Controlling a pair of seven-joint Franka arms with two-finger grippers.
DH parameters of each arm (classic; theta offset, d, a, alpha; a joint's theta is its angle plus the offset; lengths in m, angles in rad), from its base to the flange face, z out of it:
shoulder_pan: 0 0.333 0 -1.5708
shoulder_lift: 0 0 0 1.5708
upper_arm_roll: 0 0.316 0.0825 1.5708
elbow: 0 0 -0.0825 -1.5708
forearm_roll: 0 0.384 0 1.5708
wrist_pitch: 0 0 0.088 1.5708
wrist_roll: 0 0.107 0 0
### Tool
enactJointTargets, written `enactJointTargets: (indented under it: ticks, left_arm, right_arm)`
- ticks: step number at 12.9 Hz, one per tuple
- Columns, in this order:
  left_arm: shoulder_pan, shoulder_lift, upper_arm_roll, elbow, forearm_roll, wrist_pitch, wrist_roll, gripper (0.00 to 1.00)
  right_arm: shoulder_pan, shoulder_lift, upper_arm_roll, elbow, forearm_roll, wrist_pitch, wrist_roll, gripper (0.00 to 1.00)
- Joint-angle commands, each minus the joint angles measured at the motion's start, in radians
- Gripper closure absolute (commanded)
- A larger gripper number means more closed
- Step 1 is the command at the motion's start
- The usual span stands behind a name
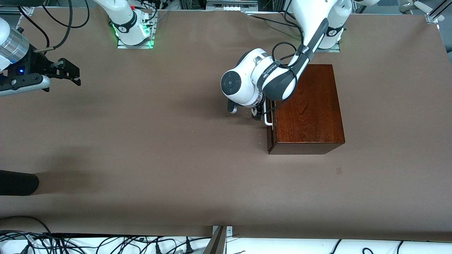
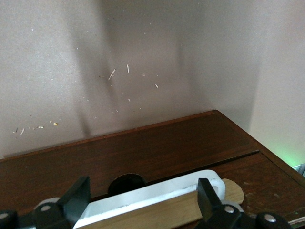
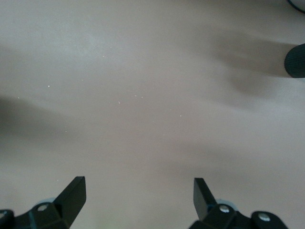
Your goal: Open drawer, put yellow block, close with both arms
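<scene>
At the right arm's end of the surface (image 1: 148, 148), the right tool (image 1: 72, 74) is hovering with fingers spread wide, gripping nothing, as that arm is waiting. Toward the left arm's end, the left tool (image 2: 143, 198) is straddling the white handle (image 2: 157, 198) of the drawer (image 1: 271, 134), fingers parted; the wooden box (image 1: 307, 109) is keeping it nearly shut.

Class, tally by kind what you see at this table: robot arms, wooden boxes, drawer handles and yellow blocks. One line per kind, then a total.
Robot arms: 2, left gripper, right gripper
Wooden box: 1
White loop handle: 1
Yellow blocks: 0 in view
Total: 4
</scene>
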Motion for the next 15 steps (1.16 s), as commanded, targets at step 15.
enactJointTargets:
  ticks: [15]
  left_arm:
    - [0.166,-0.352,0.163,0.11,-0.068,-0.145,-0.543,0.0]
  right_arm:
    - [-0.014,0.004,0.008,0.017,-0.001,-0.016,0.014,0.0]
